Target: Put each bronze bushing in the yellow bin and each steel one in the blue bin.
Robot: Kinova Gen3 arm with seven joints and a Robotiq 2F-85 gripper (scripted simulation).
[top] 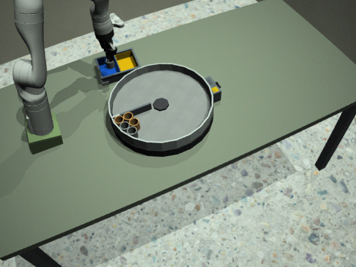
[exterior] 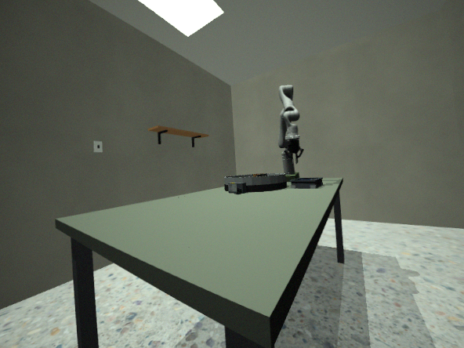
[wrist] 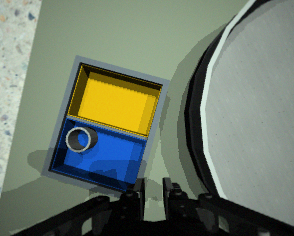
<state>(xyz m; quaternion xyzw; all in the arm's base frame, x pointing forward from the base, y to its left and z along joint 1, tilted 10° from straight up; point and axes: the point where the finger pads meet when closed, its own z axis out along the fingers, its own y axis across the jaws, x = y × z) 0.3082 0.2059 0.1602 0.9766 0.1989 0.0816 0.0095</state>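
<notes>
My gripper [top: 110, 56] [exterior: 296, 161] [wrist: 153, 188] is partly open, its fingers a small gap apart with nothing between them. It hangs beside the blue bin [top: 103, 71] [wrist: 117, 155]. One steel bushing [top: 110, 65] [wrist: 93, 138] stands upright in that bin, near the divider. The yellow bin [top: 126, 61] [wrist: 115, 105] beside it shows no bushing. On the turntable [top: 183, 96] [exterior: 259, 181] [wrist: 250, 100], three bronze bushings [top: 138, 125] and two steel bushings [top: 133, 134] stand clustered upright near the rim.
A dark bar [top: 142, 109] runs across the turntable from its rim toward the central hub [top: 160, 104], next to the cluster. The turntable's raised wall is close to the bins. A small box [top: 217, 95] [exterior: 237, 188] with a yellow patch adjoins the turntable's far side from the arm.
</notes>
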